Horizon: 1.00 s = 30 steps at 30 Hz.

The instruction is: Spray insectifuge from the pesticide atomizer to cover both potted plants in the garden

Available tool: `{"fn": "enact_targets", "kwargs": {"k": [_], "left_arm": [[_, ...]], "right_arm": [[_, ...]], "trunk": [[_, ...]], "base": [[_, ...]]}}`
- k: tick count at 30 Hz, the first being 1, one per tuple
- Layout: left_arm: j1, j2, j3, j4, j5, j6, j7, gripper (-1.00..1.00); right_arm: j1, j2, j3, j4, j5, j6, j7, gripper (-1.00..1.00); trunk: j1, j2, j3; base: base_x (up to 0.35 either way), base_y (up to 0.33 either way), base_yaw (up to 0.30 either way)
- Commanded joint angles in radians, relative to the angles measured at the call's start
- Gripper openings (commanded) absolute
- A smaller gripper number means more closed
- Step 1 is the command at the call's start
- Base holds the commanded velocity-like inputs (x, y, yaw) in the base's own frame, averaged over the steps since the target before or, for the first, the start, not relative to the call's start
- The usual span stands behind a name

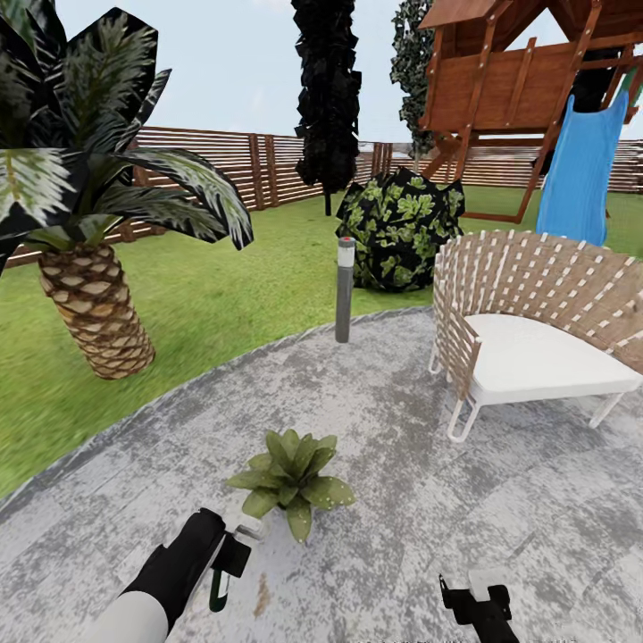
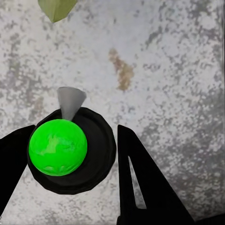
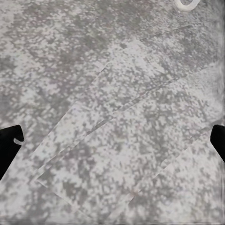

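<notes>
From my head camera I look down over a round, mottled grey paved patio (image 1: pixel 402 429) edged by green lawn (image 1: pixel 223 304), with a brown horizontal-slat wooden fence (image 1: pixel 223 161) behind. My left gripper (image 1: pixel 234 555), on a white-sleeved arm, sits low at the left, just short of a small potted plant (image 1: pixel 293 475), a low rosette of broad, pointed, pale-speckled green leaves. A dark green sliver of the pesticide atomizer (image 1: pixel 218 589) hangs from that gripper. My right gripper (image 1: pixel 473 597) hovers low at the right over bare paving, well apart from the plant. Further off stand a scaly-trunked palm (image 1: pixel 94 304), a slim grey bollard lamp post (image 1: pixel 344 290), a dark leafy bush (image 1: pixel 402 228), a woven white-strapped lounge chair with a white cushion (image 1: pixel 536 330), and a wooden play tower with a blue slide (image 1: pixel 580 170). In my left wrist camera, the two black fingers (image 2: pixel 140 178) stand either side of the atomizer's round black body with its bright green dome top and grey cone nozzle; they look clamped on it. One green leaf tip of the plant shows beyond the nozzle, and a brown stain (image 2: pixel 123 70) marks the paving. I can read no label or writing. In my right wrist camera, the black fingertips (image 3: pixel 8 145) sit wide apart at opposite edges, holding nothing, over grey paving slabs.
</notes>
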Motion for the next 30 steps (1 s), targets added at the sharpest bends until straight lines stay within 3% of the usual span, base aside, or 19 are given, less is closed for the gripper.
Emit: {"fn": "enact_targets", "kwargs": {"k": [1, 6, 12, 24, 30], "left_arm": [[0.000, 0.001, -0.001, -0.001, -0.010, 0.006, -0.008, -1.00], [0.000, 0.006, -0.002, 0.003, -0.010, 0.017, -0.008, -1.00], [0.000, 0.007, -0.002, 0.004, -0.011, 0.017, -0.008, -1.00], [0.000, 0.005, -0.002, 0.004, -0.009, 0.017, -0.008, -1.00], [0.001, 0.004, -0.003, 0.013, -0.009, 0.017, -0.008, -1.00]], "right_arm": [[-0.001, 0.000, 0.009, 0.001, -0.007, -0.003, -0.003, 1.00], [-0.001, 0.000, 0.009, 0.001, -0.007, -0.003, -0.003, 1.00], [0.000, -0.001, 0.008, 0.001, -0.006, -0.003, -0.003, 1.00], [-0.001, 0.000, 0.009, 0.001, -0.007, -0.003, -0.005, 1.00], [-0.001, 0.000, 0.009, 0.001, -0.007, -0.003, -0.003, 1.00]], "trunk": [[0.000, 0.000, -0.001], [0.000, 0.000, -0.001], [0.000, 0.000, -0.001], [0.000, 0.000, -0.001], [0.000, 0.000, 0.003]], "base": [[-0.002, 0.011, -0.263], [0.000, 0.002, -0.259], [-0.006, 0.014, -0.051], [-0.016, 0.287, -0.004], [0.000, 0.302, -0.209]]}}
